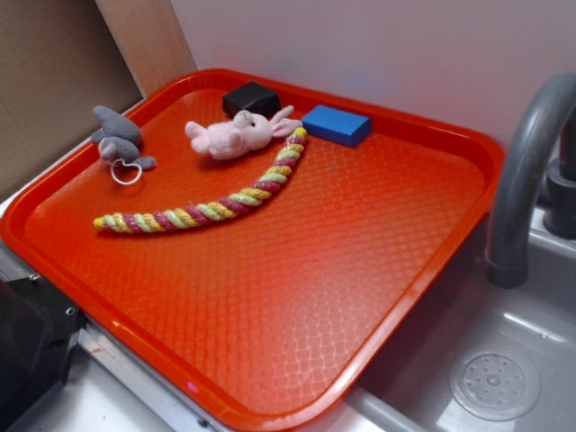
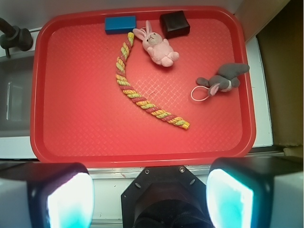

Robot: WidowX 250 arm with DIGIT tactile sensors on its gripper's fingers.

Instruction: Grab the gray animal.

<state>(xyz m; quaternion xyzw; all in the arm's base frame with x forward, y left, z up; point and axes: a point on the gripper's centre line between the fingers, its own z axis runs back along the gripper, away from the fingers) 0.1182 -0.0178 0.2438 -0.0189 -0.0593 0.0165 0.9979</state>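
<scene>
Tool jaws apart, high above red tray, holding nothing. Gray animal at tray's edge, right of pink bunny. Descend over body, avoid cord loop.

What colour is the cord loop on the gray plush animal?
White; the cord loop on the gray animal shows best in the wrist view.

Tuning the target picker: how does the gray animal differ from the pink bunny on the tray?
Gray animal is gray with fin-like limbs and a white cord loop; pink bunny is pink, long-eared, no loop. Gray animal looks slightly smaller. It lies against the tray's rim; the bunny lies beside the rope. Both are small plush toys.
</scene>
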